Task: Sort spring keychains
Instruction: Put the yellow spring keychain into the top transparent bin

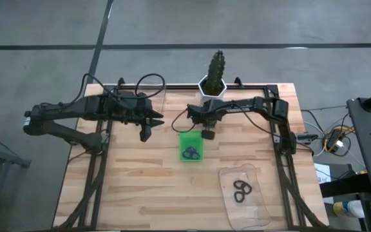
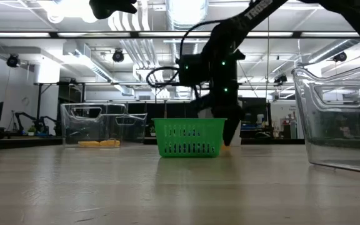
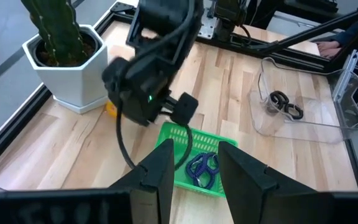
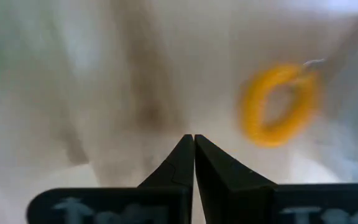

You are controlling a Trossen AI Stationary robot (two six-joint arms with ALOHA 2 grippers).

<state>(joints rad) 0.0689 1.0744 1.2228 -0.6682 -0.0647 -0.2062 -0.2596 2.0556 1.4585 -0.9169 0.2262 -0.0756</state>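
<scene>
An orange spring keychain (image 4: 278, 106) lies on the wood just beside my right gripper (image 4: 193, 140), which is shut and low over the table (image 1: 207, 135) at the green tray's far right corner. The same ring shows by the white pot (image 3: 111, 109). Purple keychains (image 1: 190, 153) lie in the green tray (image 1: 181, 138), and black ones (image 1: 241, 191) in a clear tray (image 1: 253, 173). More orange pieces (image 2: 99, 143) lie in another clear tray. My left gripper (image 1: 145, 134) hangs open to the left of the green tray (image 3: 196, 152).
A cactus in a white hexagonal pot (image 1: 213, 84) stands at the far edge behind the right gripper. The second clear tray (image 2: 74, 125) sits at the far left, mostly under the left arm. Bare wood lies along the near edge and near left.
</scene>
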